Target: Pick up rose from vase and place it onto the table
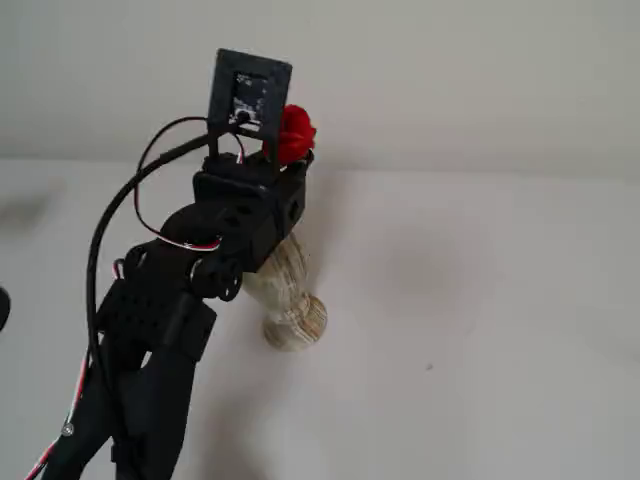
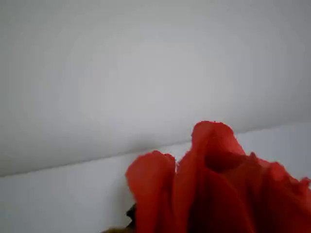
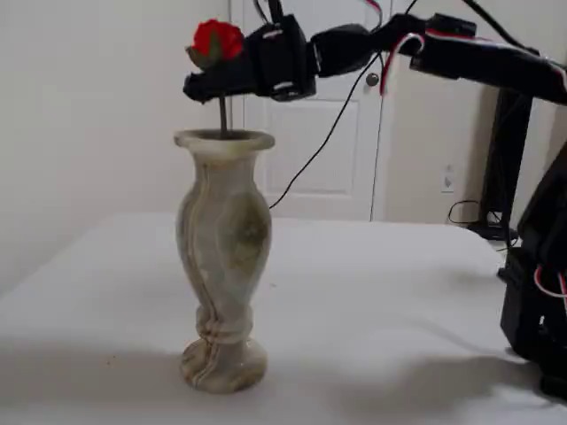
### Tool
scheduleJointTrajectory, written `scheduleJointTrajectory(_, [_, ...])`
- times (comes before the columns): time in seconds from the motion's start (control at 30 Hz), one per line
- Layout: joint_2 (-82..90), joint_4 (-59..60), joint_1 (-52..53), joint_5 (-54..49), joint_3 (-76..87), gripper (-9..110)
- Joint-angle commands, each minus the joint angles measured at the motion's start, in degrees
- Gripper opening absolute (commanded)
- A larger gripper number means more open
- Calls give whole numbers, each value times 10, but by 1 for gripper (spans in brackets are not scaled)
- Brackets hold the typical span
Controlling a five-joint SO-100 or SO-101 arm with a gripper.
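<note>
The rose's red bud (image 3: 217, 39) stands above the vase (image 3: 221, 239), and its thin stem (image 3: 222, 115) runs straight down into the middle of the wide mouth. My gripper (image 3: 202, 87) reaches in from the right and is shut on the stem just under the bud, above the vase rim. In a fixed view from behind, the bud (image 1: 296, 133) shows past my gripper (image 1: 297, 160), and the arm covers the vase's top; only its lower body and foot (image 1: 295, 320) show. The wrist view is filled low down by the bud (image 2: 214, 189). The white table (image 3: 381, 301) carries the vase.
My black arm (image 1: 160, 330) rises from the lower left of a fixed view. Another dark stand (image 3: 532, 292) is at the table's right edge. A white door (image 3: 337, 133) and wall lie behind. Bare table surface (image 1: 470, 300) stretches to the right of the vase.
</note>
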Motion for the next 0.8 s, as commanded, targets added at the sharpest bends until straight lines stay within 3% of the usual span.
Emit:
scheduleJointTrajectory(0.0, [30, -9, 12, -57, -48, 0])
scheduleJointTrajectory(0.5, [194, -49, 157, -287, -80, 0])
scheduleJointTrajectory(0.77, [200, 51, 266, -345, -191, 0])
